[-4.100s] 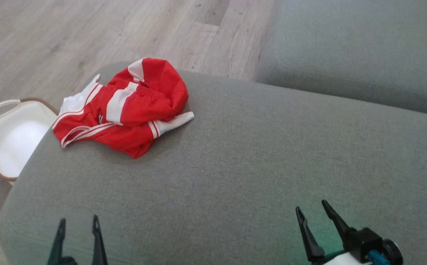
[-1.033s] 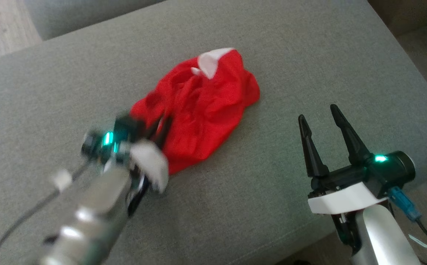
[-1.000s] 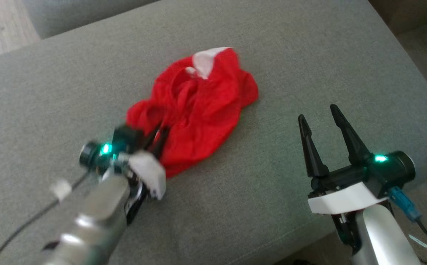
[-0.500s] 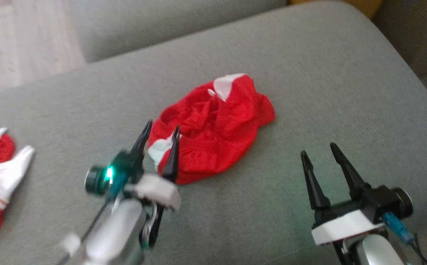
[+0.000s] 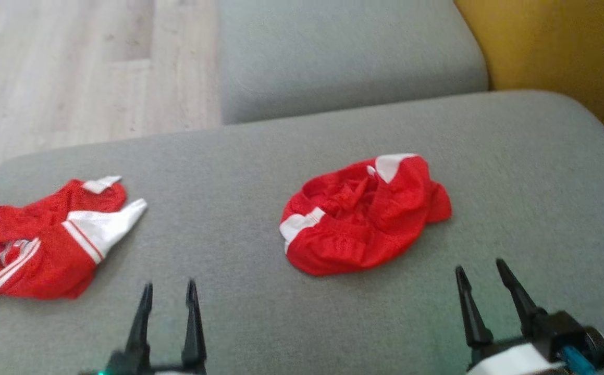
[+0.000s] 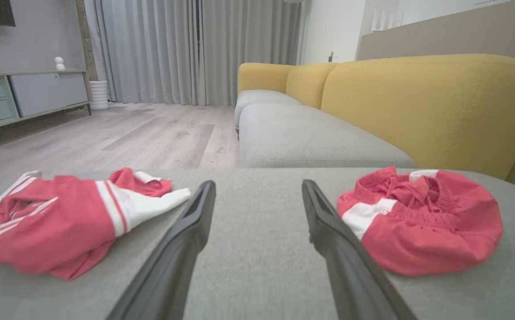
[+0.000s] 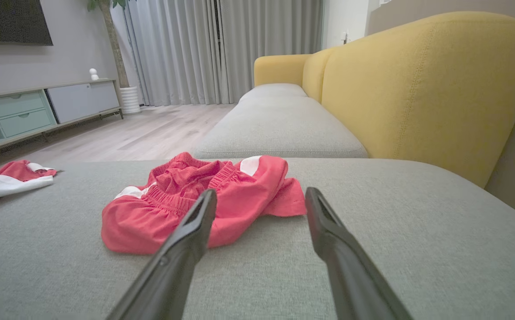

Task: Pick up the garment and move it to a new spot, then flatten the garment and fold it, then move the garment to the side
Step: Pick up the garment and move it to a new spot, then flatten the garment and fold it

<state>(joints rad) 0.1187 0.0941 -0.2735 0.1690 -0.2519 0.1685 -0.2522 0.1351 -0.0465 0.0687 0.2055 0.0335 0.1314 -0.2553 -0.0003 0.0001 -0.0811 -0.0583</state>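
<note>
Two empty pairs of fingers spread wide, left gripper (image 5: 170,284) and right gripper (image 5: 479,264), at the near edge of the grey cushion (image 5: 260,156); crumpled red garment (image 5: 364,219) lies mid-cushion; soft, light, probably best pinched at its waistband (image 7: 173,202).

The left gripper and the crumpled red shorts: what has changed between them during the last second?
The left gripper has drawn back from the red shorts toward the robot. The shorts lie free, crumpled, in the middle of the grey cushion. The right gripper stayed open and empty; the striped red garment stayed at the cushion's left end.
</note>
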